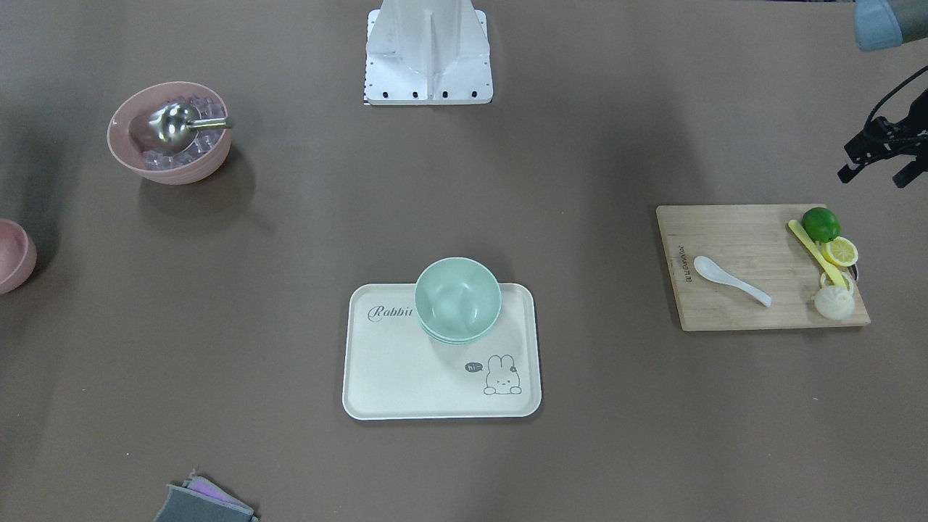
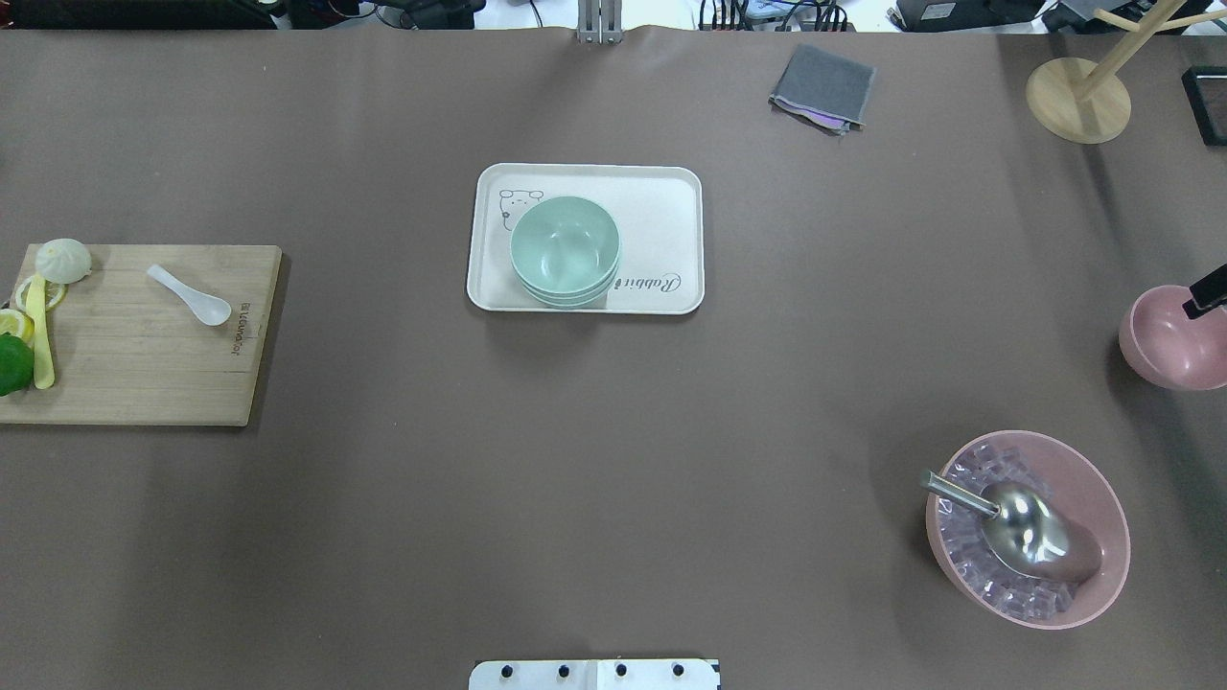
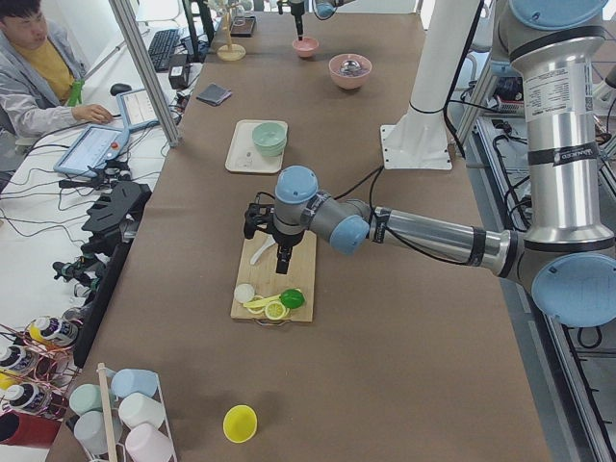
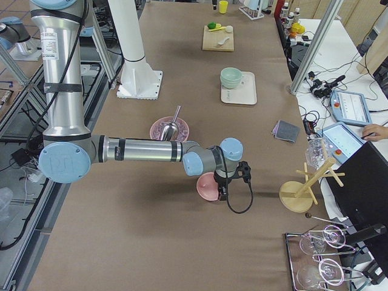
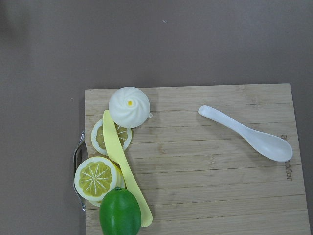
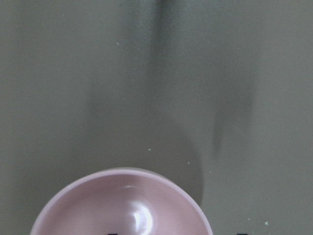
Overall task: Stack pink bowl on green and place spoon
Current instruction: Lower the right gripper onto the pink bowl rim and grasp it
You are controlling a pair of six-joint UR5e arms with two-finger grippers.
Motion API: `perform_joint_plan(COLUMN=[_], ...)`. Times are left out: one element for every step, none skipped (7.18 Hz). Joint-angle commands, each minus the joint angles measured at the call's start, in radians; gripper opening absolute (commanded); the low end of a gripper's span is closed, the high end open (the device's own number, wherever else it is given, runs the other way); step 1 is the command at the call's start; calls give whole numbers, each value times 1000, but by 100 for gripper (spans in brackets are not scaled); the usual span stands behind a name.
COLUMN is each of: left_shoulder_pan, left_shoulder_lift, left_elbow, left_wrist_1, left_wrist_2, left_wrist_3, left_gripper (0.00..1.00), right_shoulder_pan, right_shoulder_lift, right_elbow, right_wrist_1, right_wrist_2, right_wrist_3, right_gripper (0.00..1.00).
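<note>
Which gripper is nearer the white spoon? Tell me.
Left. The left gripper hovers over the cutting board by the white spoon; the right gripper is far off, over the empty pink bowl.

"Rabbit" in script on tray (image 1: 406,362), "hi" bubble beside its bunny drawing

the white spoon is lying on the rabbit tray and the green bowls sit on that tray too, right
Not quite. The white spoon lies on the wooden cutting board, not on the tray. The left wrist view shows it there, beside the fruit. The green bowls do sit on the tray, as the overhead view shows.
</note>
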Motion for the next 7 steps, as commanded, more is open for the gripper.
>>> perform_joint_plan(left_shoulder_pan=[0, 0, 0, 0, 0, 0, 0], left_shoulder_lift=[-1, -3, -3, -3, -4, -4, -4], left_elbow=[1, -6, -9, -17, -15, -15, -12], left_wrist_1=[4, 17, 17, 17, 25, 30, 30], left_wrist_2=[0, 0, -1, -1, -1, -3, -1], left_wrist_3=[0, 0, 0, -2, -2, -3, -17], left_gripper=[98, 98, 98, 98, 96, 96, 96], right_shoulder_pan=[-13, -17, -24, -27, -27, -27, -27], right_shoulder_lift=[-1, -3, -3, -3, -5, -5, 6], right_elbow=[-35, -36, -39, -42, -44, -42, -29], right_wrist_1=[7, 7, 5, 5, 4, 5, -2], right_wrist_2=[-1, -2, -10, -11, -13, -12, -7], right_wrist_3=[-4, -5, -5, 2, 6, 6, 12], right_gripper=[66, 59, 53, 19, 0, 0, 0])
